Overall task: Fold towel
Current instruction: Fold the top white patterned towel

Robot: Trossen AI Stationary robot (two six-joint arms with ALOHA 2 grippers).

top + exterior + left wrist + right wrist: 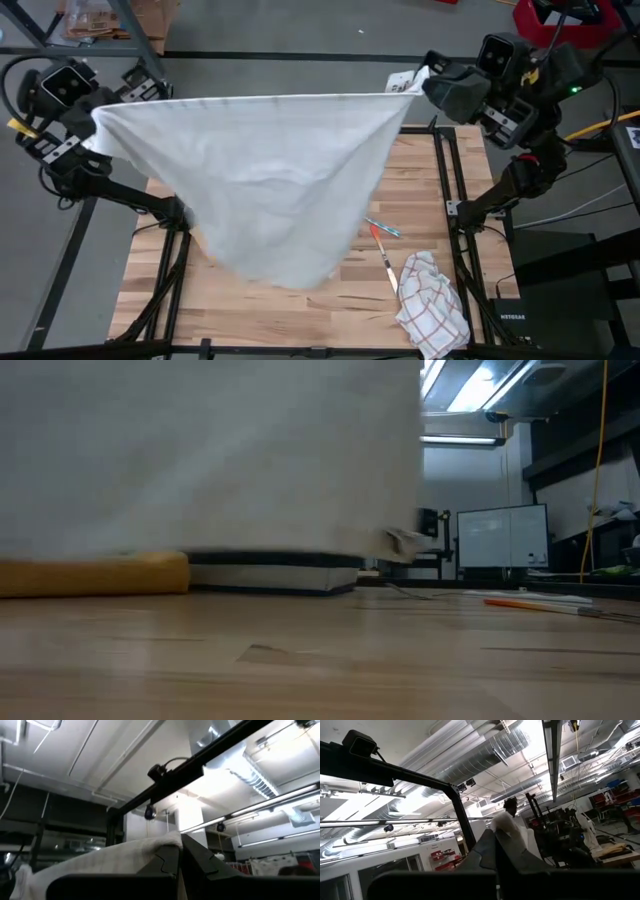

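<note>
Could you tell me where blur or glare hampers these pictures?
Low view: the hanging white towel is a soft blur filling the upper left of the frame, while the table looks sharper. Both wrist views: bright ceiling lights glare and the dark fingers show almost as silhouettes. High view: evenly lit.

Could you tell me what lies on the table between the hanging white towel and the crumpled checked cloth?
In the high view, an orange-and-white pen lies on the bare wood between the white towel and the checked cloth, with a smaller blue-tipped item beside it.
</note>
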